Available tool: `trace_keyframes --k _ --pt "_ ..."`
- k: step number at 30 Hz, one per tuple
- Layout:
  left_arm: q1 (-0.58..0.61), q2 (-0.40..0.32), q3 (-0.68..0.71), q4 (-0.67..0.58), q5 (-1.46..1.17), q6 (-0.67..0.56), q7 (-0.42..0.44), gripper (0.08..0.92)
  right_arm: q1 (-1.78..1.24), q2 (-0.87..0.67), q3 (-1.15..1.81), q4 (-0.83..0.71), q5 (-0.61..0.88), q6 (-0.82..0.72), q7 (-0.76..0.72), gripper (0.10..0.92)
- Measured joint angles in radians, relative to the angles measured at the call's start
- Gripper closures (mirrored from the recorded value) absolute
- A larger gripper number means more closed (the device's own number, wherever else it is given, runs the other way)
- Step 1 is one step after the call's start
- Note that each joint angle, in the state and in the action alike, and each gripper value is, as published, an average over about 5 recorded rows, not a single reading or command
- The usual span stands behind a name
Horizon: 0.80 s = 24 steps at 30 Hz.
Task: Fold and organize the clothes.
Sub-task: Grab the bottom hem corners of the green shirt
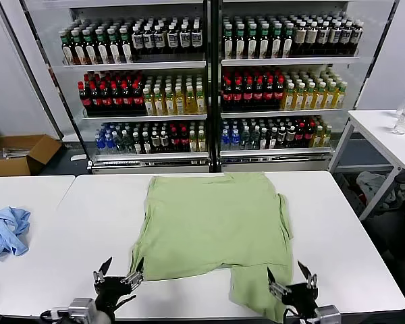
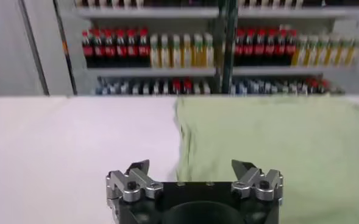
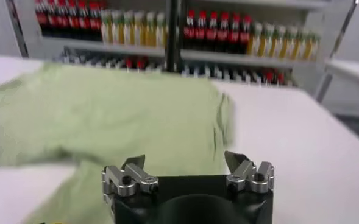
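The light green T-shirt (image 1: 212, 226) lies flat in the middle of the white table (image 1: 101, 223), partly folded, with one flap reaching toward the near edge on the right. It also shows in the left wrist view (image 2: 277, 143) and in the right wrist view (image 3: 100, 115). My left gripper (image 1: 117, 273) is open and empty at the near edge, just left of the shirt's near-left corner. My right gripper (image 1: 291, 281) is open and empty over the shirt's near-right flap. No printed mark shows.
A light blue garment (image 1: 5, 231) lies on the adjoining table at the left. Drink coolers full of bottles (image 1: 209, 81) stand behind the table. A cardboard box (image 1: 17, 154) sits on the floor far left. A side table (image 1: 391, 138) with bottles stands at the right.
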Motion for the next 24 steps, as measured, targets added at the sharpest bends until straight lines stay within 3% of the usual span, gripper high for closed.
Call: trace_keyframes --k 3,8,24 --pt "-0.011 0.006 0.008 0.019 0.003 0.012 -0.004 0.177 -0.006 0.002 -0.004 -0.004 0.015 -0.007 0.001 0.215" --pt "-0.027 0.018 0.023 0.057 0.009 0.029 -0.018 0.241 -0.014 0.004 -0.014 -0.010 0.062 -0.025 0.002 0.332" --pt "-0.037 0.036 0.031 0.094 -0.069 0.054 -0.017 0.700 0.005 -0.015 -0.017 -0.011 0.139 -0.033 -0.016 0.791"
